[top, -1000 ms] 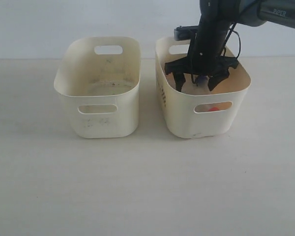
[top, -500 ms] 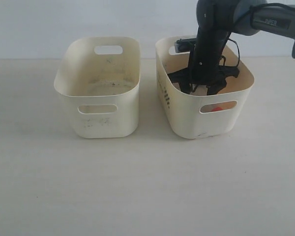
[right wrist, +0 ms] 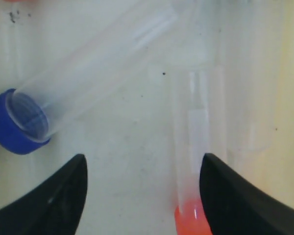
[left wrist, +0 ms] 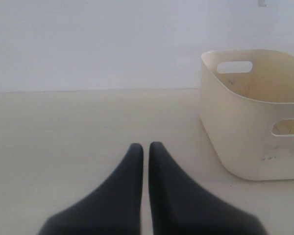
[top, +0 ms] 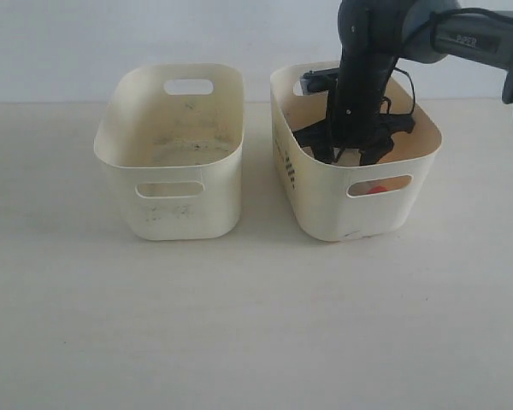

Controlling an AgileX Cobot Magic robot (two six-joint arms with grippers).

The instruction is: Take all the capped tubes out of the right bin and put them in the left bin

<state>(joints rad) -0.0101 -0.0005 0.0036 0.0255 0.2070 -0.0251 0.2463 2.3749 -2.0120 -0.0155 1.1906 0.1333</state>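
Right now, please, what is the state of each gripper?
Left gripper: closed, holding nothing.
Right gripper: open, low inside the right bin, holding nothing.

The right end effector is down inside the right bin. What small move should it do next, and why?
Probably a slight sideways shift, to centre the orange-capped tube in the open right end effector before closing. That tube lies close against one finger, and the blue-capped tube lies nearer the other.

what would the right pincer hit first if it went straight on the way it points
Likely the bare floor of the cream plastic right bin, between the fingers of the open right pincer. The clear orange-red-capped tube beside one finger may touch first.
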